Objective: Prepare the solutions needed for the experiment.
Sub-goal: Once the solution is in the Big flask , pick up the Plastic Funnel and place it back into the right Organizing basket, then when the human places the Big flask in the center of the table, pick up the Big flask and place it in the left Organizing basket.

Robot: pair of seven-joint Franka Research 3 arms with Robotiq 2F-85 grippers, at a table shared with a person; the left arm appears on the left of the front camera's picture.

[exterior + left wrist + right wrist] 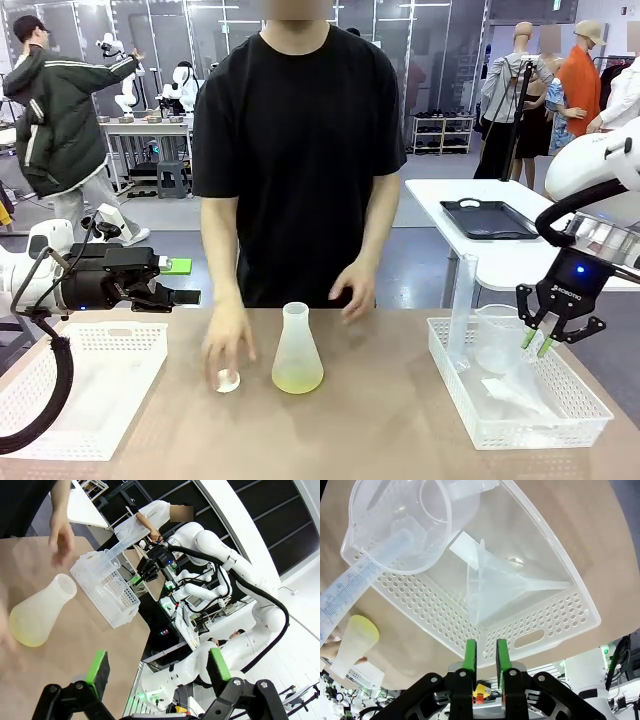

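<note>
The solutions (297, 381) lie in the flask (296, 335) at mid-table, between the wide-spread left gripper (185, 281) and the right gripper (536, 343), which is narrowly parted and empty over the basket (520, 438). A blurred hand (225, 345) is beside the flask.

Lab hall, open-plan. Near surface (400, 445) is carrying a conical flask (297, 340) with pale yellow-green solution (297, 381) and a perforated basket (520, 436) holding beaker (497, 335), measuring cylinder (463, 300), funnel (505, 587). Far right, a white surface (490, 262) is bearing a black tray (487, 220).
</note>
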